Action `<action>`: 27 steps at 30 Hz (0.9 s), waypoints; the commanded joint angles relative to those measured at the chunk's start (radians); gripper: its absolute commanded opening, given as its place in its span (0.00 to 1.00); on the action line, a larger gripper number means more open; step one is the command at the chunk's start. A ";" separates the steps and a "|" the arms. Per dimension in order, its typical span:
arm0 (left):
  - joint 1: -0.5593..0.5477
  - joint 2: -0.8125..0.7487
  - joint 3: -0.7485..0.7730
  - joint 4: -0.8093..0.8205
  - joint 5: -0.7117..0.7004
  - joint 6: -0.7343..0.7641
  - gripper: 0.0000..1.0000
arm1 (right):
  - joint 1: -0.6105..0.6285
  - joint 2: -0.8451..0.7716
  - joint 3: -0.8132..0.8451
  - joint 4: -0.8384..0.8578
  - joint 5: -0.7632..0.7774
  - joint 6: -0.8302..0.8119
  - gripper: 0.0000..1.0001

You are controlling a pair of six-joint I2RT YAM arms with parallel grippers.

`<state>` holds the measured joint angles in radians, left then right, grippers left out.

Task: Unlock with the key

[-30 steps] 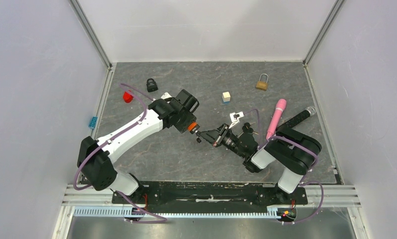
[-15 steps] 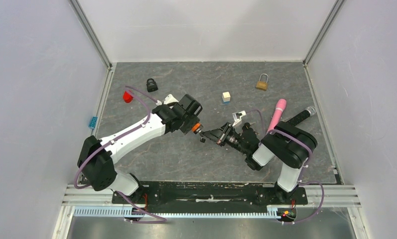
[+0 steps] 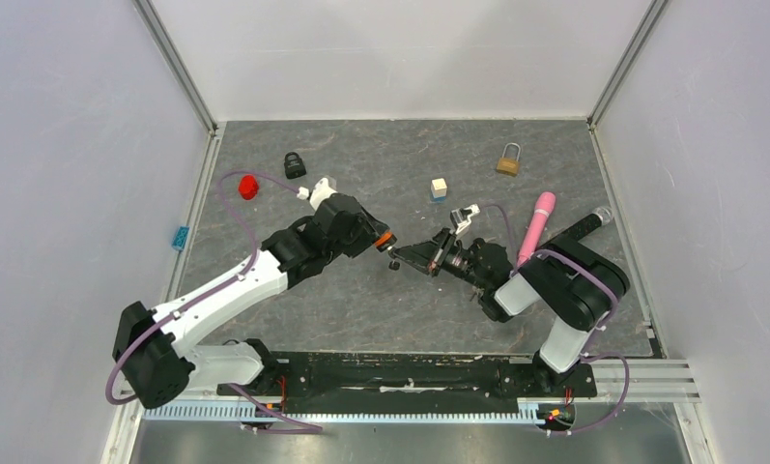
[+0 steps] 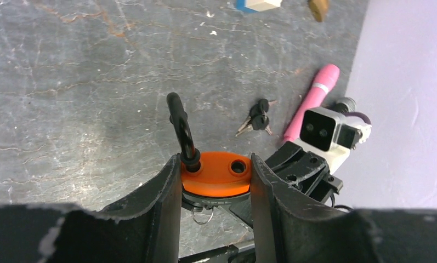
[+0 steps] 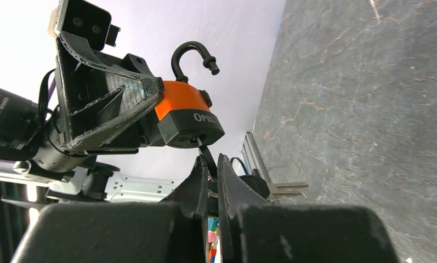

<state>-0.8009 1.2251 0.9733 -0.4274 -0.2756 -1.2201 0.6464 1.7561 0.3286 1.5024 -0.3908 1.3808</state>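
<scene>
An orange padlock [image 4: 216, 174] with a black base is clamped by its sides in my left gripper [image 4: 216, 164], held above the table near the middle [image 3: 385, 241]. Its black shackle [image 4: 182, 129] stands open: one leg sits in the body, and the other hole is empty. In the right wrist view the hooked shackle [image 5: 191, 55] swings free over the padlock [image 5: 184, 109]. The key [image 5: 207, 156] sticks in the lock's underside, and my right gripper [image 5: 210, 164] is shut on its black head. Both grippers meet there [image 3: 398, 259].
On the mat lie a black padlock [image 3: 294, 164], a red piece [image 3: 249, 187], a small cube [image 3: 440, 188], a brass padlock [image 3: 507, 160], a pink cylinder [image 3: 535, 228] and a black handle [image 3: 584, 227]. A bunch of keys [image 4: 257, 118] lies beside the right arm.
Both grippers, joined at the padlock and key, have drifted a little right and towards the far side. The left gripper has risen a little and its wrist has turned.
</scene>
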 commanded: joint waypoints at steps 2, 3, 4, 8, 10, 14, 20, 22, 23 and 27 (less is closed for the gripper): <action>-0.059 -0.122 0.024 0.209 0.164 0.127 0.03 | -0.023 -0.018 0.028 0.454 0.017 -0.013 0.00; -0.058 -0.131 0.024 0.193 0.147 0.139 0.04 | -0.026 -0.013 0.034 0.452 0.007 -0.017 0.00; -0.058 -0.141 0.022 0.179 0.139 0.151 0.03 | -0.028 -0.004 0.042 0.452 -0.009 -0.018 0.00; -0.056 -0.169 0.009 0.165 0.116 0.191 0.02 | -0.028 0.016 0.054 0.455 -0.052 -0.051 0.00; -0.051 -0.180 0.007 0.144 0.087 0.208 0.02 | -0.028 0.005 0.042 0.448 -0.059 -0.092 0.11; -0.017 -0.182 0.013 0.068 0.041 0.234 0.02 | -0.030 -0.047 0.012 0.358 -0.074 -0.199 0.44; 0.104 -0.134 0.038 -0.136 0.054 0.231 0.02 | -0.047 -0.159 -0.062 0.137 -0.052 -0.387 0.60; 0.134 -0.131 0.026 -0.178 0.060 0.230 0.02 | -0.055 -0.206 -0.088 0.070 -0.045 -0.444 0.63; 0.150 -0.130 0.020 -0.204 0.058 0.229 0.02 | -0.058 -0.227 -0.099 0.030 -0.040 -0.478 0.65; 0.201 -0.110 0.030 -0.344 0.032 0.245 0.02 | -0.060 -0.368 -0.113 -0.250 0.005 -0.670 0.66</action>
<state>-0.6380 1.1046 0.9661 -0.6373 -0.2268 -1.0248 0.5907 1.5082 0.2272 1.4448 -0.4408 0.9535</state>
